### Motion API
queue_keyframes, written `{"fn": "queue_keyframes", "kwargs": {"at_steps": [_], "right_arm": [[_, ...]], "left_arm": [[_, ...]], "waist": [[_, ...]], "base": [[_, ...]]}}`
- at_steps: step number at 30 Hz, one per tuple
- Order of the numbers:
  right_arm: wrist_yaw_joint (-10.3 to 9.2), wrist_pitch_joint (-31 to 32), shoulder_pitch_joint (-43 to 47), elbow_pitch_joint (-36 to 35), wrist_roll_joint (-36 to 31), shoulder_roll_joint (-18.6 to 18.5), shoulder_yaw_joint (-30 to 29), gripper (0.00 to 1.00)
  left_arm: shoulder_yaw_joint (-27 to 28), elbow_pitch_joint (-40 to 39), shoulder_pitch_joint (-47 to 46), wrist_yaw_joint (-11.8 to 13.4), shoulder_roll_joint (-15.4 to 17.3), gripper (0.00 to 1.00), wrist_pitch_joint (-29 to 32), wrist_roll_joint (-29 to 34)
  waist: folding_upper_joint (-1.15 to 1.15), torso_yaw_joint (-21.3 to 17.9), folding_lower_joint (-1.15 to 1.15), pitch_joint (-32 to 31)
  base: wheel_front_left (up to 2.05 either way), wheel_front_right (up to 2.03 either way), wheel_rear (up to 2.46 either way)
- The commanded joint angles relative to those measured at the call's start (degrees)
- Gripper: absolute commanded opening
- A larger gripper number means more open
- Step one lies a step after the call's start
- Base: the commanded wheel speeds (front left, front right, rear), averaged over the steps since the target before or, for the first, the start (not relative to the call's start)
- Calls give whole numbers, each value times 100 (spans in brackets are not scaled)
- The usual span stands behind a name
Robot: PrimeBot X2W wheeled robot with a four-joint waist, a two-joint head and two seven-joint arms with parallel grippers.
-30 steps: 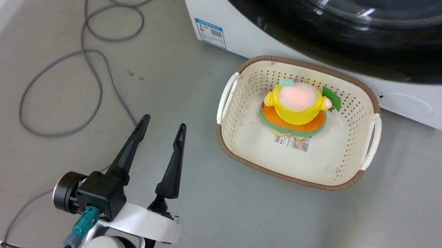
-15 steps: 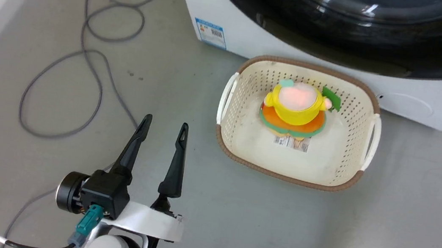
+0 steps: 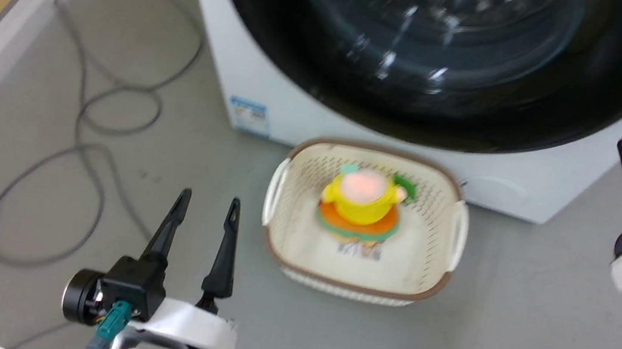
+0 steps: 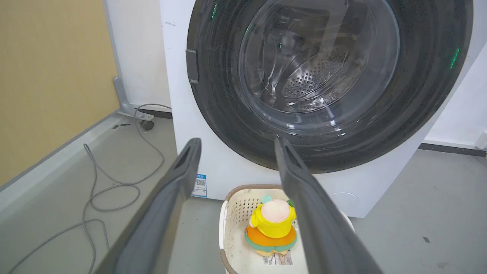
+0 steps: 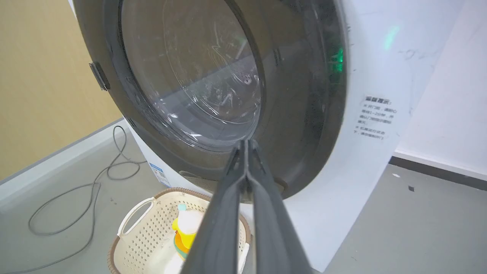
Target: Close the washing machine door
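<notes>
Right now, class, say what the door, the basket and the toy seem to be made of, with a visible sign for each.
The door: glossy black plastic ring, judging by reflections; clear glass centre, see-through with glints. The basket: cream moulded plastic, matte, with punched holes; brown rim looks woven, possibly plastic too. The toy: probably plush fabric, soft and unshiny.
</notes>
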Motion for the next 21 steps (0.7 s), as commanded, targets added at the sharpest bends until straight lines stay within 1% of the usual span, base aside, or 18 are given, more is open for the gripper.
{"fn": "queue_keyframes", "kwargs": {"at_steps": [1, 4, 6, 10, 12, 18, 19, 20, 21], "right_arm": [[-4, -24, 266, -225, -110, 74, -125, 0], [-4, -25, 856, -741, -402, 245, -463, 0], [-4, -25, 1295, -1089, -836, 325, -653, 0], [-4, -26, 2181, -1737, -1390, 749, -1173, 0], [-4, -26, 2559, -2019, -1611, 1019, -1447, 0], [-4, -26, 3429, -2559, -2116, 1750, -2029, 0], [-4, -26, 3524, -2611, -2191, 1845, -2090, 20], [-4, -23, 3605, -2657, -2278, 1924, -2143, 69], [-4, -19, 3674, -2699, -2361, 1999, -2198, 100]], "left_arm": [[54, 49, 94, -32, 10, 100, -25, 30], [152, 143, 237, -73, 22, 100, -25, 4], [197, 235, 345, -105, 38, 100, -25, 0], [289, 296, 510, -146, 47, 100, -25, 7], [320, 304, 591, -164, 49, 100, -25, 19], [364, 332, 797, -209, 46, 100, -25, 45], [367, 336, 822, -215, 45, 100, -25, 48], [369, 338, 841, -220, 44, 100, -25, 51], [374, 339, 859, -221, 43, 100, -25, 54]], "waist": [[0, -320, 0, -360], [0, -514, 0, -567], [0, -616, 0, -717], [0, -766, 0, -914], [0, -828, 0, -991], [0, -918, 0, -1176], [0, -924, 0, -1196], [0, -927, 0, -1211], [0, -928, 0, -1232]], "base": [[0, 0, 0], [0, 0, 0], [0, 0, 0], [0, 0, 0], [0, 0, 0], [0, 0, 0], [0, 0, 0], [0, 0, 0], [0, 0, 0]]}}
